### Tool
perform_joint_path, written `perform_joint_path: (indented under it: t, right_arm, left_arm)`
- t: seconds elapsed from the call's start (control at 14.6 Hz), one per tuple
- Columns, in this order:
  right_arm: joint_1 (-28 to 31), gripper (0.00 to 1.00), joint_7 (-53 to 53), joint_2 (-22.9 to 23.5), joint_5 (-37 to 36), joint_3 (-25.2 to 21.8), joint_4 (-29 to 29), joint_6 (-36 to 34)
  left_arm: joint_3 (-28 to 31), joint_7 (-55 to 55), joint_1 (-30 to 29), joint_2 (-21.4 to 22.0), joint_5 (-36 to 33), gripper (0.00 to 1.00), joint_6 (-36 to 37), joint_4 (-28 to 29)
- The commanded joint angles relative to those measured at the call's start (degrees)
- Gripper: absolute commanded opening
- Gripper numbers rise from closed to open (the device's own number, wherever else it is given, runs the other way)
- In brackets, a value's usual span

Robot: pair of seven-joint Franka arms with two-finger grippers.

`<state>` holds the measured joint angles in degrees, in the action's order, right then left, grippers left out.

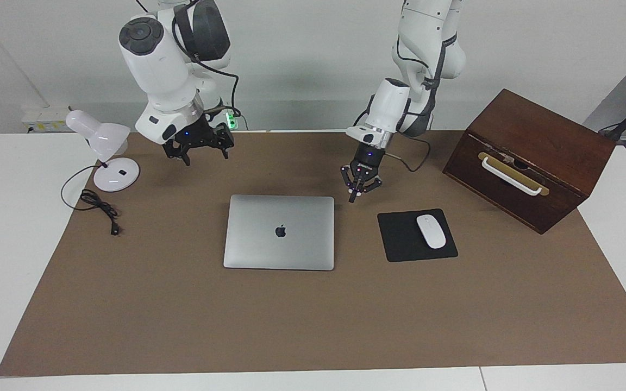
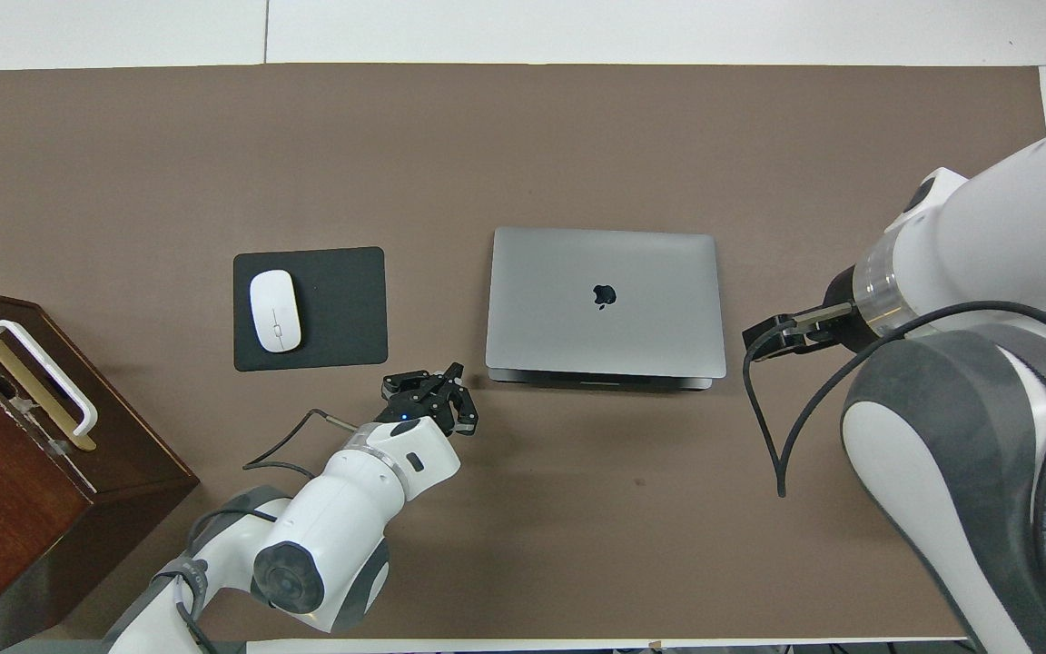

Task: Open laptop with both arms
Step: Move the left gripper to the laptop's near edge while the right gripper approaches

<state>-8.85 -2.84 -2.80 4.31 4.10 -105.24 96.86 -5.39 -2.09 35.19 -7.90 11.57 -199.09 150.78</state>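
1. The laptop (image 1: 279, 232) lies shut and flat at the middle of the surface (image 1: 313, 320).
2. The mouse pad (image 1: 408, 241) lies beside it toward the left arm's end, with the mouse (image 1: 431, 231) on it.
3. The wooden box (image 1: 530, 157) stands at that same end, nearer to the robots.
4. The lamp (image 1: 107, 155) stands at the right arm's end, its cable (image 1: 93, 203) beside it.
5. The left hand (image 1: 353, 199) hangs over the surface, just beside the laptop's corner nearest the robots.
6. The right hand (image 1: 204, 155) hangs between lamp and laptop.
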Motion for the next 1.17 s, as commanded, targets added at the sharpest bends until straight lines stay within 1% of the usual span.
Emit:
perform_joint_path:
  t: [0.0, 0.27, 0.41, 0.69, 1.1]
  right_arm:
    - [0.15, 1.0, 0.38, -1.77, 0.96, -0.06, -2.34, 1.4]
    - [0.15, 1.0, 0.38, -1.86, 1.05, 0.03, -2.95, 1.4]
    - [0.15, 1.0, 0.29, -1.86, 1.05, -0.06, -3.04, 1.4]
    - [0.15, 1.0, 0.29, -1.86, 1.05, 0.03, -3.39, 1.48]
    - [0.15, 1.0, 0.29, -1.86, 1.05, -0.06, -3.48, 2.89]
  left_arm:
    - [0.91, 0.33, 1.28, -0.8, 1.35, 0.0, -1.66, -0.31]
    - [0.91, 0.33, 1.11, -1.85, 1.26, 0.0, -1.57, -2.42]
    - [0.91, 0.42, 1.28, -3.69, 1.26, 0.0, -1.57, -4.96]
    - [1.0, 0.86, 1.46, -6.68, 1.26, 0.0, -1.57, -7.95]
    - [1.0, 1.21, 1.46, -9.06, 1.26, 0.0, -1.65, -9.98]
